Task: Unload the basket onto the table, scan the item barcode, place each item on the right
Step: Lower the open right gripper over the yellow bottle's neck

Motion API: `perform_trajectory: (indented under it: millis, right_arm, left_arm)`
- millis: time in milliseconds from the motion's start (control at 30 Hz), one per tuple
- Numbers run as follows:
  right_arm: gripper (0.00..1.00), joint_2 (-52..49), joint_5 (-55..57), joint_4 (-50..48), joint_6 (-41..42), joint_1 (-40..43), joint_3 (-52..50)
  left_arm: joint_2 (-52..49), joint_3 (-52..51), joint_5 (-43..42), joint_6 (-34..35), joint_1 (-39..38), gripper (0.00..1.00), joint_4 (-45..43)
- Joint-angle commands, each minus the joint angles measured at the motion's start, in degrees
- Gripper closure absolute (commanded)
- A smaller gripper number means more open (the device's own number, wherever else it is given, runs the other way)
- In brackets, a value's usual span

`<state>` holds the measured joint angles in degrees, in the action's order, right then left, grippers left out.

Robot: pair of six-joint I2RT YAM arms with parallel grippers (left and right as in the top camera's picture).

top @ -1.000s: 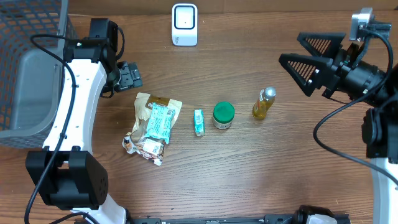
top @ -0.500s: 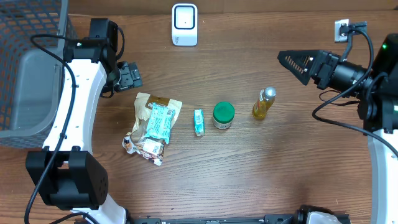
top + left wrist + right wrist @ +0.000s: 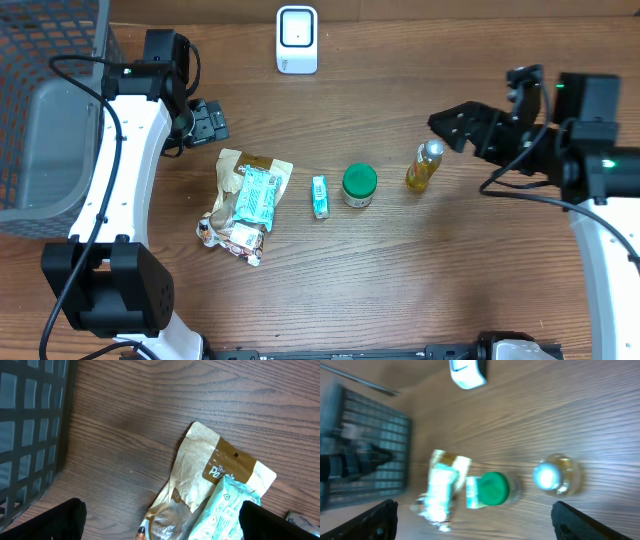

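a basket (image 3: 40, 100) sits to the outer side of the left gripper (image 3: 205, 122), whose fingers are spread wide with nothing between them. a pouch (image 3: 248, 200) lies just ahead of and below that gripper. the scanner (image 3: 297, 40) stands off to its inner side, well apart from the right gripper. a small box (image 3: 320, 196) and a green-lidded jar (image 3: 359, 185) lie side by side, just beyond the bottle as reckoned from the right gripper.

the bottle (image 3: 425, 165), judged to be the item to scan, seems to stand upright. it is just beside and below the right gripper (image 3: 462, 128), whose jaws are wide apart and empty.

the step in hand is judged to be the reach for the bottle. the gripper is best centred over the body, below the cap, before it is lowered, with one finger on each side. the jar should be left unknocked on the far side. a firm close is advised, since a round body may slip or tip. the label should be left uncovered so it can be turned toward the scanner. where the barcode sits cannot be told.
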<state>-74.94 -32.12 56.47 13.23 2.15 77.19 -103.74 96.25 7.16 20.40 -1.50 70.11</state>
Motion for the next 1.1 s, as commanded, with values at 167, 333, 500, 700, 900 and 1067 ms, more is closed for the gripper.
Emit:
perform_trajectory:
  millis: [167,333,500,700,900,1067]
  right_arm:
    - [0.00,-2.9,33.7,0.4,4.9,-12.8,0.0]
    - [0.00,-7.4,35.1,-0.3,4.8,-15.4,0.0]
    - [0.00,-13.4,35.1,-0.3,4.8,-15.5,0.0]
    - [0.00,-17.9,35.0,-0.4,4.8,-15.5,0.0]
    - [0.00,-19.1,35.1,-0.4,4.8,-15.5,0.0]
    - [0.00,-19.2,35.1,0.3,4.5,-15.5,0.0]
  left_arm:
    - [0.0,0.9,0.7,-0.7,-0.3,0.00,0.0]
    - [-0.1,0.9,0.7,-0.7,-0.3,0.00,0.0]
    - [0.0,0.9,0.7,-0.7,-0.3,0.00,-0.1]
    - [0.0,0.9,0.7,-0.7,-0.3,0.00,0.0]
    - [0.0,0.9,0.7,-0.7,-0.3,0.00,0.0]
    - [0.0,0.9,0.7,-0.7,-0.3,0.00,0.0]
